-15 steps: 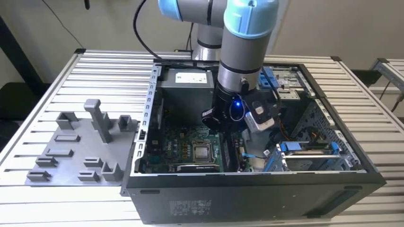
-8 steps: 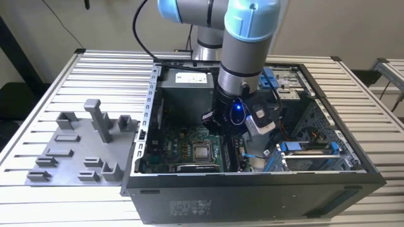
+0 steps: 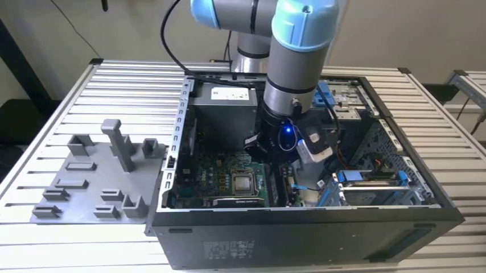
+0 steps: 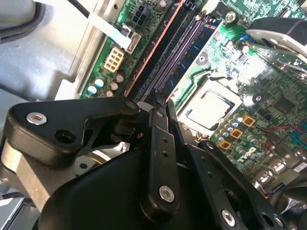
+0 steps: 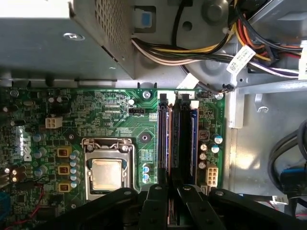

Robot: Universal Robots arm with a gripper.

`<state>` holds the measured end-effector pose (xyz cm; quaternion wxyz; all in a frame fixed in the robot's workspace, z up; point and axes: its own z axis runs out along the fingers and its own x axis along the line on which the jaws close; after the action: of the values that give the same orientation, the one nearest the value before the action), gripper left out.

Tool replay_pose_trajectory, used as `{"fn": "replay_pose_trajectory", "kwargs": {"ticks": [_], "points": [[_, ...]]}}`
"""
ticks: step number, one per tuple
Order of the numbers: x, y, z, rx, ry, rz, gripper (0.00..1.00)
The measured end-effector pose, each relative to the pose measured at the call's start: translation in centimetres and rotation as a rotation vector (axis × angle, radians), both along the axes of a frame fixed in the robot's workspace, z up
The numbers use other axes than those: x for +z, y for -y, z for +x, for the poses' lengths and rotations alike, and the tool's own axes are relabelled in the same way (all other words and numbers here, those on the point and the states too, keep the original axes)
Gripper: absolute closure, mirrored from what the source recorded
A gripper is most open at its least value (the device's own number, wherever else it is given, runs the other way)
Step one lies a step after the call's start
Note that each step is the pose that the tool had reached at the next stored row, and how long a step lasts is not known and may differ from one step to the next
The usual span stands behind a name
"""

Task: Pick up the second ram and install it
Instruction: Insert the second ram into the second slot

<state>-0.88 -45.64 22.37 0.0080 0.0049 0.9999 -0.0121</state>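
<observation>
**Operator:** Where is the arm?

**Guide:** In the exterior view you see the arm (image 3: 296, 62) reaching down into the open case (image 3: 304, 239). The case lies on its side on the slatted table (image 3: 129, 85). The grey holder tray (image 3: 76, 193) sits on the table just beside the case, on the exterior view's left. It is well apart from the hand.

**Operator:** Where is the hand?

**Guide:** In the first wrist view you find the hand (image 5: 171, 191) low over the motherboard (image 5: 120, 115). It sits at one end of the long black slots (image 5: 163, 143). The CPU socket (image 5: 106, 172) lies beside the slots. The power supply (image 5: 38, 43) and its cable bundle (image 5: 192, 48) lie past the far end of the slots.

**Operator:** Where is the ram?

**Guide:** You see a blue-green ram (image 5: 191, 139) standing on edge in the slot row, on the side away from the socket. The second wrist view shows its dark chips, with the stick running away from the hand. A thin edge also runs along a neighbouring slot, in line with the hand. You cannot tell whether that edge is a stick or part of the slot.

**Operator:** Is the hand gripping anything?

**Guide:** You cannot tell. The hand is nearly closed, but neither wrist view shows whether it is gripping a stick.
</observation>
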Motion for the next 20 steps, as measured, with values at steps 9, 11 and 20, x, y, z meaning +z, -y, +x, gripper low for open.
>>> {"fn": "replay_pose_trajectory", "kwargs": {"ticks": [9, 11, 20], "points": [[-0.15, 0.15, 0.22, -0.001, -0.0001, 0.0002, 0.85], [-0.18, 0.22, 0.23, -0.002, 0.0, 0.0004, 0.85], [-0.45, 0.27, 0.25, -0.007, -0.0001, 0.0008, 0.85]]}}
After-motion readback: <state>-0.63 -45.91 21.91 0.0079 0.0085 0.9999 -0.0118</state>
